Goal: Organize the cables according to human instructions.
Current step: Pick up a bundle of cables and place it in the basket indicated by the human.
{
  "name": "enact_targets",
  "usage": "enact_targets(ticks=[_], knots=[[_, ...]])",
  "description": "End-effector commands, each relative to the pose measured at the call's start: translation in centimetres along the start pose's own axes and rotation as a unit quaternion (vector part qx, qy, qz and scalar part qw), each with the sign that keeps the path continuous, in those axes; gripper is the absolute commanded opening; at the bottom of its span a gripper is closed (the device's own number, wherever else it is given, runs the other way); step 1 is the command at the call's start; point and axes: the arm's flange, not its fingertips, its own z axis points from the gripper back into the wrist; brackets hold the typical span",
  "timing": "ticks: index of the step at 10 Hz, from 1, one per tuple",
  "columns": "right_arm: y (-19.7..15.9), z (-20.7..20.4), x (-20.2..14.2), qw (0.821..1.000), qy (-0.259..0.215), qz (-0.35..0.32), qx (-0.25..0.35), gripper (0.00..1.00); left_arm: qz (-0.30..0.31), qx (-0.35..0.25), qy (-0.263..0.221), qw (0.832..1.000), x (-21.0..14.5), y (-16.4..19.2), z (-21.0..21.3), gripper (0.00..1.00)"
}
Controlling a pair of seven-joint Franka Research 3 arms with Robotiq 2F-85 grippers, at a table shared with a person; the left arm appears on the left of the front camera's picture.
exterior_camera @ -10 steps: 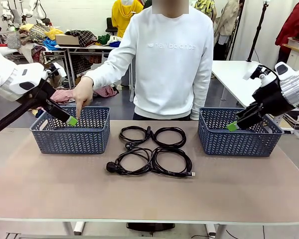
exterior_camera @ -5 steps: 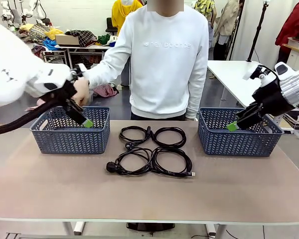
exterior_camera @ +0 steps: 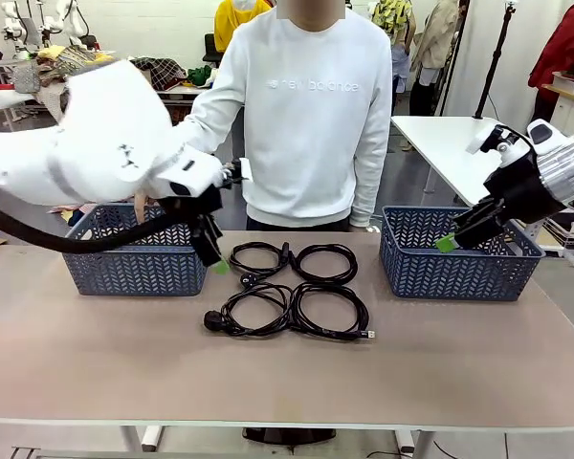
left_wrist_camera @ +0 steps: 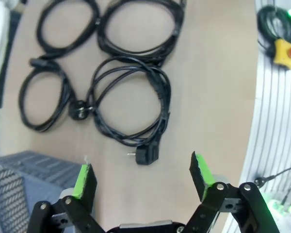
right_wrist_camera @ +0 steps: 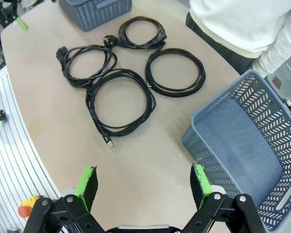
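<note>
Hanging beside the cables [exterior_camera: 290, 316], the left gripper [exterior_camera: 215, 258] is seen with fingers wide, the nearest coil [left_wrist_camera: 144, 155] straight ahead. The right gripper [exterior_camera: 450, 240], equally wide, is found well apart.

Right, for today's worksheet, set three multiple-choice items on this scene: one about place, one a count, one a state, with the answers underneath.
1. Where do the cables lie?
A. On the table, between the left basket and the right basket
B. Inside the left basket
C. Hanging over the table's edge

2. How many coiled cables are there?
A. Two
B. Three
C. Four

3. What state is the left gripper in?
A. Shut on a cable
B. Open, holding nothing
C. Shut on a basket rim

Answers:
1. A, because the coils sit on the bare tabletop between the baskets.
2. C, because four separate loops lie in two rows of two.
3. B, because its wrist view shows the green pads wide apart with nothing clamped between them.
</note>
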Motion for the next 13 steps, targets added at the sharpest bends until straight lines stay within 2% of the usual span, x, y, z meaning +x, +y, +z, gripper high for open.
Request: enact_targets(ticks=[1, 5, 6, 13], knots=[[-0.2, 0.0, 0.0, 1.000, -0.005, -0.001, 0.004, 1.00, -0.044, -0.019, 0.033, 0.998, 0.1, 0.9, -1.5, 1.00], [-0.2, 0.0, 0.0, 1.000, -0.005, -0.001, 0.004, 1.00, -0.064, -0.048, 0.040, 0.996, -0.2, -0.3, -4.5, 1.00], [-0.2, 0.0, 0.0, 1.000, -0.005, -0.001, 0.004, 1.00, -0.047, -0.038, 0.042, 0.997, 0.3, -0.3, -4.5, 1.00], [-0.2, 0.0, 0.0, 1.000, -0.005, -0.001, 0.004, 1.00, -0.051, -0.037, 0.047, 0.997, 0.3, -0.2, -4.7, 1.00]])
